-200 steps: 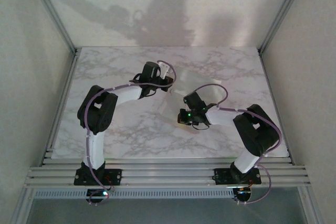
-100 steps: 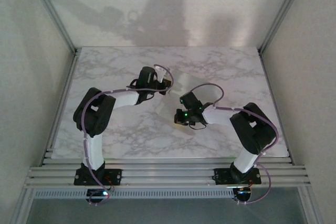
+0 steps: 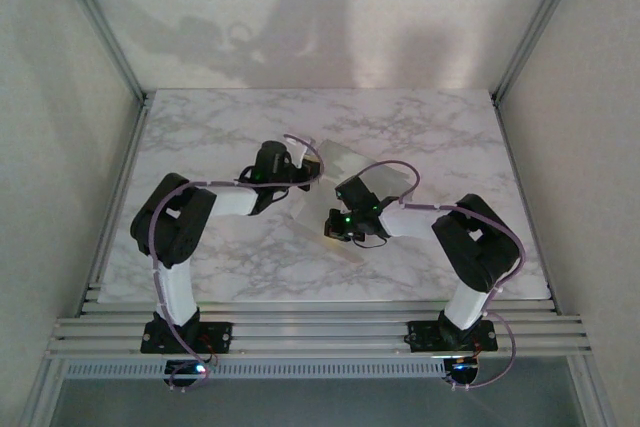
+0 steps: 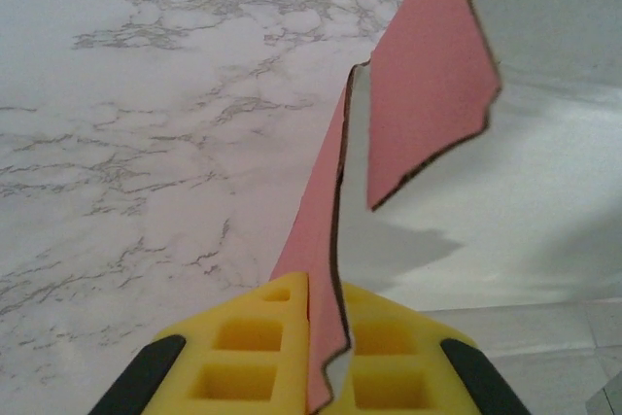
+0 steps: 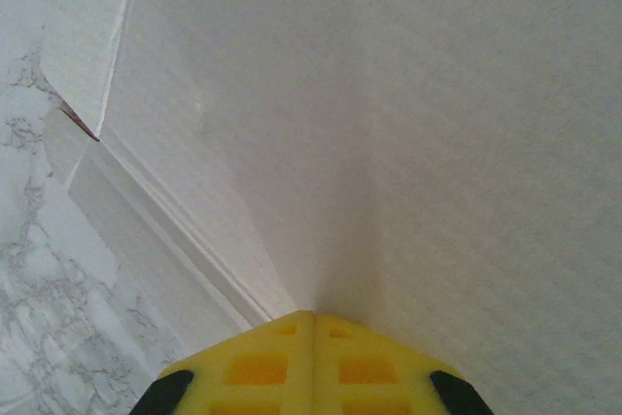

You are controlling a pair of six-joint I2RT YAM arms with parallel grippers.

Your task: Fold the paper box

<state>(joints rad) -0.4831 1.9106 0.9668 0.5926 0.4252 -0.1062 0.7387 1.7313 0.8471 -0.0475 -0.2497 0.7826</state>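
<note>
Pinched in left fingers: paper box; marble table beneath.

This was probably a robotics lab cell: a marble-patterned table stood framed by aluminium rails and plain white panels, the left arm and right arm bolted at its front

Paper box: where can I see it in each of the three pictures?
Top camera: the paper box lies near the middle of the picture.
Left wrist: its pink side rises from bottom centre to top right, pinched in the left claw.
Right wrist: its white side spreads across the picture above the shut right claw.
Shared landmark: the marble table, which is left of the box in both wrist pictures.
</note>
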